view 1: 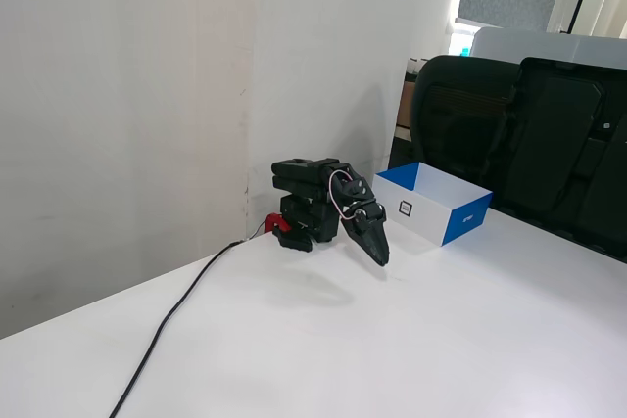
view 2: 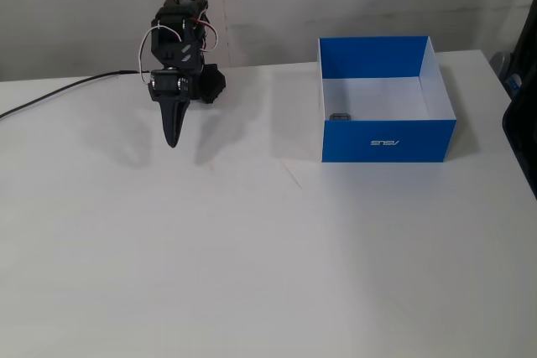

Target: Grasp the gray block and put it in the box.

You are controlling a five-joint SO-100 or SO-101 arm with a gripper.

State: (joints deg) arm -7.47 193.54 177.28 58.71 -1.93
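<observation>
The box (view 2: 382,140) stands on the white table, blue and white both outside and inside; in a fixed view (view 1: 460,222) its white side bears a small dark square logo. A tiny gray block (view 2: 340,116) lies inside the box at its near left corner; the box wall hides it in the other fixed view. My black gripper (view 2: 173,140) hangs folded near the arm's base, pointing down at the table, well left of the box. It shows in both fixed views (view 1: 380,259). Its jaws are closed together and hold nothing.
A black cable (view 1: 176,310) runs from the arm's base (view 1: 294,227) across the table to its near left edge. Black office chairs (view 1: 509,134) stand behind the table beyond the box. A white wall rises behind the arm.
</observation>
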